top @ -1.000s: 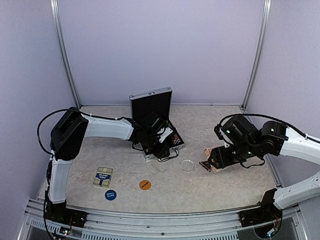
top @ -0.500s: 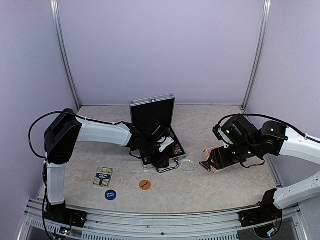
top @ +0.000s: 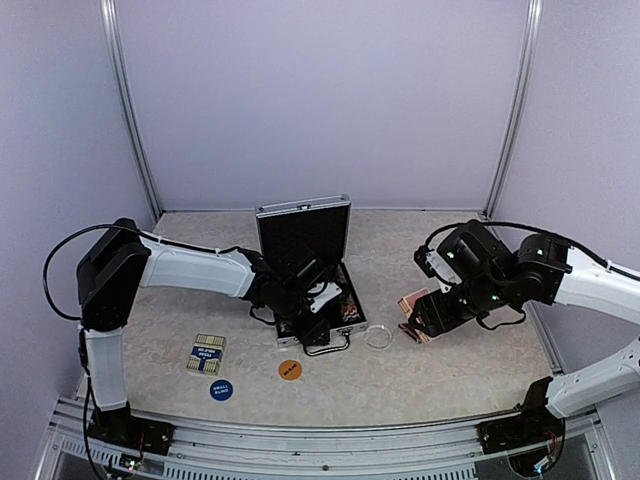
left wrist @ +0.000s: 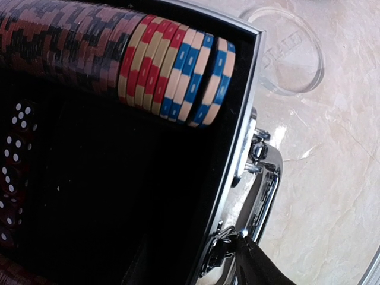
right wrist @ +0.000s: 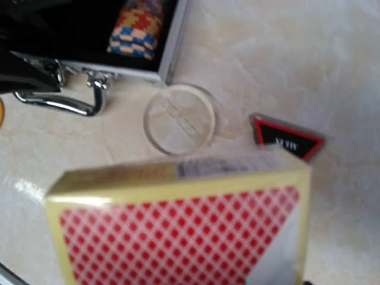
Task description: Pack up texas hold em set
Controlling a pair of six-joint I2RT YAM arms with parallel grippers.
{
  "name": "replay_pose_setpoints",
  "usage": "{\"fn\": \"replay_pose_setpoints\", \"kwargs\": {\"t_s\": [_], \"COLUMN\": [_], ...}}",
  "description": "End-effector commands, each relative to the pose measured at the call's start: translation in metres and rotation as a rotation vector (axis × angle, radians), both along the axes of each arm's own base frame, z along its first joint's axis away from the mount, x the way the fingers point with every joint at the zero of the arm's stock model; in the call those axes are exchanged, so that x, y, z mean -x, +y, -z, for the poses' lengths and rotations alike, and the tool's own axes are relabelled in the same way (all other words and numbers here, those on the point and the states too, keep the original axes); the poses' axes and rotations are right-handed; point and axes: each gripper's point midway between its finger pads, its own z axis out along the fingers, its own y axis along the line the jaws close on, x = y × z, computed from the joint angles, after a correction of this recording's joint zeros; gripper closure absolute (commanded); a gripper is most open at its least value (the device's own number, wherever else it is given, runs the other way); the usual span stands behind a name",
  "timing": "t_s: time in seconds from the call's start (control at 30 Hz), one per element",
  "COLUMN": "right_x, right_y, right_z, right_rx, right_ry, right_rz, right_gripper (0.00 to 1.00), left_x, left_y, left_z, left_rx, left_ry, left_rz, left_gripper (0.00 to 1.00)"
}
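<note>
The silver briefcase (top: pixel 345 322) lies open at mid-table with its black-lined lid (top: pixel 303 228) upright. My left gripper (top: pixel 312 318) grips its front wall by the metal handle (left wrist: pixel 267 190); one dark fingertip (left wrist: pixel 256 268) shows outside the rim. Striped poker chips (left wrist: pixel 178 65) lie in a row inside. My right gripper (top: pixel 418 312) is shut on a red-backed card deck (right wrist: pixel 178 237), held above the table right of the case. A clear disc (top: pixel 378 336) and a dark triangle (right wrist: pixel 288 138) lie under it.
A blue card deck (top: pixel 206 353), an orange disc (top: pixel 290 369) and a blue disc (top: pixel 221 390) lie on the table at the near left. Dice (left wrist: pixel 12 160) sit inside the case. Walls and metal posts enclose the table.
The briefcase has slid toward the near left with my left gripper on it. My right gripper has moved a little left with the red deck.
</note>
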Motion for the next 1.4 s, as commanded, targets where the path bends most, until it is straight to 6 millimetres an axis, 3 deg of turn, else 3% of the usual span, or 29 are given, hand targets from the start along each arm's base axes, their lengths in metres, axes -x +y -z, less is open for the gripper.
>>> {"fn": "replay_pose_setpoints", "kwargs": {"t_s": [0.0, 0.2, 0.5, 0.77, 1.0, 1.2, 1.37], "right_x": [-0.014, -0.031, -0.062, -0.081, -0.094, -0.104, -0.114], "right_y": [0.018, 0.035, 0.056, 0.069, 0.083, 0.102, 0.121], "right_z": [-0.022, -0.029, -0.029, -0.046, -0.048, -0.038, -0.030], "right_rx": [-0.025, 0.044, 0.175, 0.235, 0.288, 0.312, 0.364], "right_ry": [-0.067, -0.129, -0.218, -0.349, -0.423, -0.483, -0.559], "right_rz": [-0.066, -0.163, -0.257, -0.355, -0.440, -0.528, -0.614], "right_gripper": [0.89, 0.90, 0.90, 0.91, 0.92, 0.94, 0.97], "left_x": [0.038, 0.024, 0.002, -0.007, -0.005, -0.003, 0.002], "left_y": [0.033, 0.033, 0.009, 0.000, 0.015, 0.048, 0.079], "left_z": [0.018, 0.004, -0.052, -0.095, -0.126, -0.158, -0.177], "left_rx": [-0.137, -0.108, 0.022, 0.104, 0.167, 0.247, 0.330], "left_ry": [0.129, 0.078, 0.003, -0.034, -0.053, -0.081, -0.074], "left_rz": [-0.005, -0.033, -0.051, -0.098, -0.190, -0.319, -0.406], "left_gripper": [0.53, 0.50, 0.35, 0.21, 0.11, 0.01, 0.01]}}
